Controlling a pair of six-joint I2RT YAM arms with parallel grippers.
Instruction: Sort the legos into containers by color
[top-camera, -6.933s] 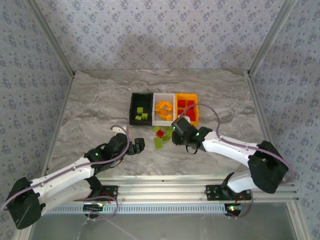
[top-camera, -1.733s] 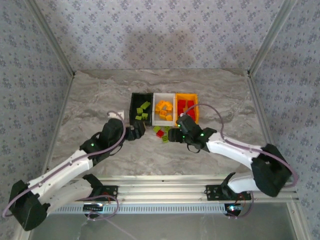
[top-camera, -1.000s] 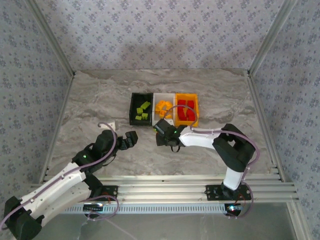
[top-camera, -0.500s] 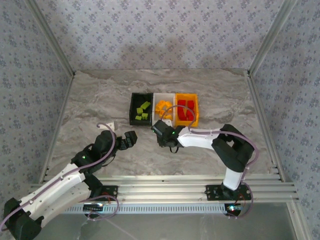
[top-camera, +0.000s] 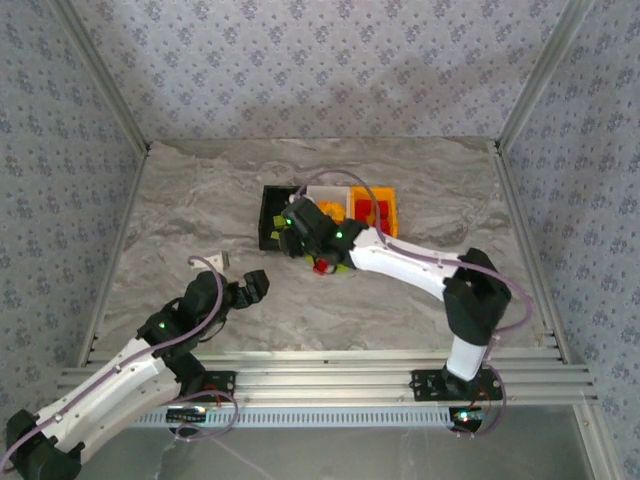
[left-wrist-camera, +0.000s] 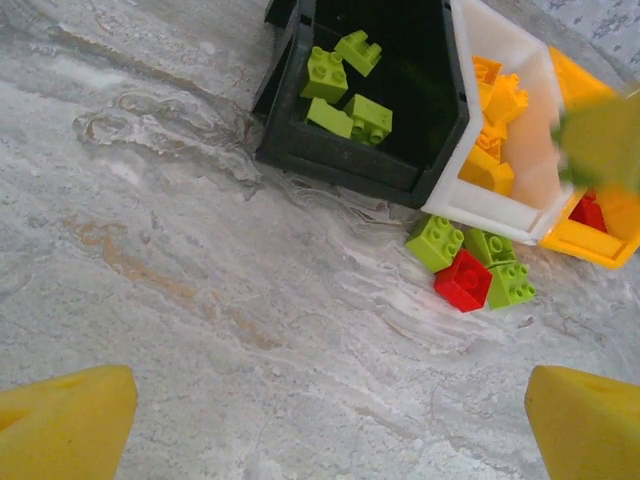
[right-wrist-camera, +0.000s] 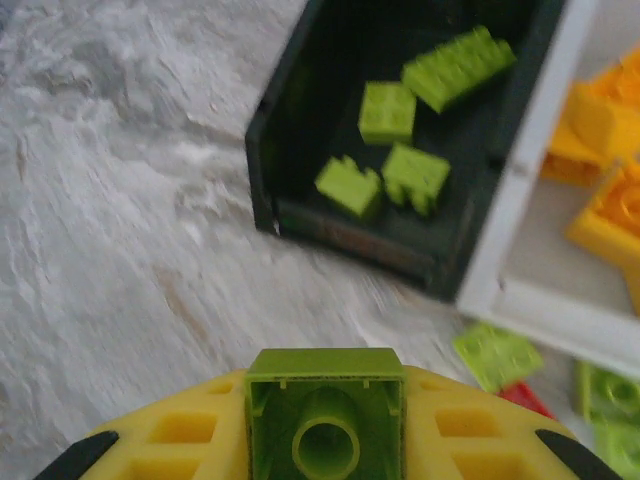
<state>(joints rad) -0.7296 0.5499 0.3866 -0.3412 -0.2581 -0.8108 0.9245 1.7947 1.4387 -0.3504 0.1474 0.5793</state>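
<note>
My right gripper (right-wrist-camera: 325, 452) is shut on a lime green lego (right-wrist-camera: 325, 405), hanging just in front of the black bin (right-wrist-camera: 262, 160), which holds several green legos (right-wrist-camera: 387, 110). In the top view the right gripper (top-camera: 296, 226) is over that black bin's (top-camera: 266, 215) near edge. The white bin (left-wrist-camera: 520, 190) holds orange-yellow legos (left-wrist-camera: 497, 100), and the orange bin (top-camera: 388, 205) holds red ones. Three green legos (left-wrist-camera: 436, 242) and a red lego (left-wrist-camera: 463, 280) lie loose in front of the bins. My left gripper (top-camera: 255, 284) is open, low over bare table, nothing between its fingers (left-wrist-camera: 60, 420).
The three bins stand side by side mid-table. The right arm (top-camera: 400, 262) reaches diagonally across the loose pile (top-camera: 322, 266) and the white bin. Aluminium posts and patterned walls close in the marble table (top-camera: 180, 200).
The right gripper has risen from the loose pile and swung left to the black bin, carrying a green lego. The left arm has shifted slightly to the left.
</note>
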